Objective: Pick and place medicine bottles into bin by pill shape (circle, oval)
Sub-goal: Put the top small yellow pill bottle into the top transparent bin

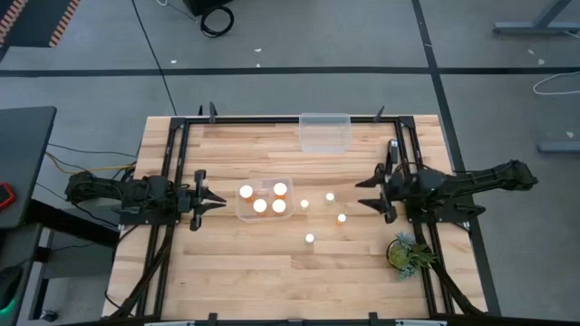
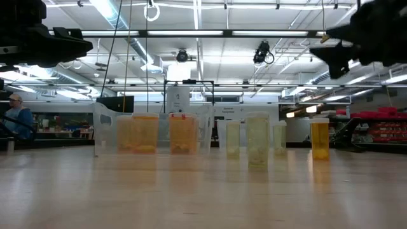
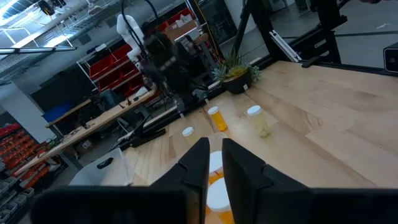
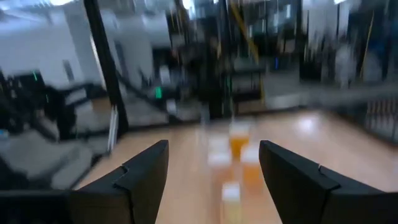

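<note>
One amber bottle waits nearer the right gripper (image 1: pixel 370 192).
Its jaws gape empty; four loose medicine bottles (image 1: pixel 330 196) stand upright just ahead; left gripper (image 1: pixel 216 201) is pinched shut, empty.

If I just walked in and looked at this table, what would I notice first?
Probably the glowing little medicine bottles: four big ones sit in a clear bin in the middle of the wooden table, and four small ones stand loose just to its right. Then you'd see the two dark robot arms, the left hand shut beside the bin and the right hand open near the loose bottles.
</note>
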Robot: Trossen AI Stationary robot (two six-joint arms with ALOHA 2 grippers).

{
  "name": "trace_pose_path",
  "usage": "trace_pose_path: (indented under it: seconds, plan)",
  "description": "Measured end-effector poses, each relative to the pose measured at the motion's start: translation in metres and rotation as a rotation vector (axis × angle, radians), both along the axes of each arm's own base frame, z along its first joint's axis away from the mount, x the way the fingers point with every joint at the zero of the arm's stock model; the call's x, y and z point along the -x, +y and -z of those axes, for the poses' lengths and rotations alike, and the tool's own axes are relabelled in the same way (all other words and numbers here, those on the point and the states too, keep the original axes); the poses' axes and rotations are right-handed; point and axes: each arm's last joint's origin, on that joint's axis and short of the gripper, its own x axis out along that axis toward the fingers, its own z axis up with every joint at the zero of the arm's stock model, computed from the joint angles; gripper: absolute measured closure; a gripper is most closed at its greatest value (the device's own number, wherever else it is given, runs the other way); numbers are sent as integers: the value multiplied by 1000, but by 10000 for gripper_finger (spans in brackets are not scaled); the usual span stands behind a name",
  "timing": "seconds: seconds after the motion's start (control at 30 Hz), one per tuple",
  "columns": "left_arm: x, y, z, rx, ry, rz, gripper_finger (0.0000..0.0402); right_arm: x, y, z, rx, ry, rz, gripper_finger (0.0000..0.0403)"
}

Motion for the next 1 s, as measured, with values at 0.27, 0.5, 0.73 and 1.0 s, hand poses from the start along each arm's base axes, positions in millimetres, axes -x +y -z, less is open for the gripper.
trace_pose_path:
  seconds: [0.27, 0.5, 0.73, 1.0]
  plan:
    - [0, 0, 0, 0, 0, 0, 349, 2, 1, -13, 144, -146, -3, 146]
    - [0, 0, 0, 0, 0, 0, 343, 2, -1, -13, 36, -132, 52, 146]
    - [0, 0, 0, 0, 1, 0, 351, -7, -6, -6, -91, 26, 239, 146]
    - [0, 0, 0, 0, 0, 0, 349, -32, -5, 4, -90, 245, 282, 146]
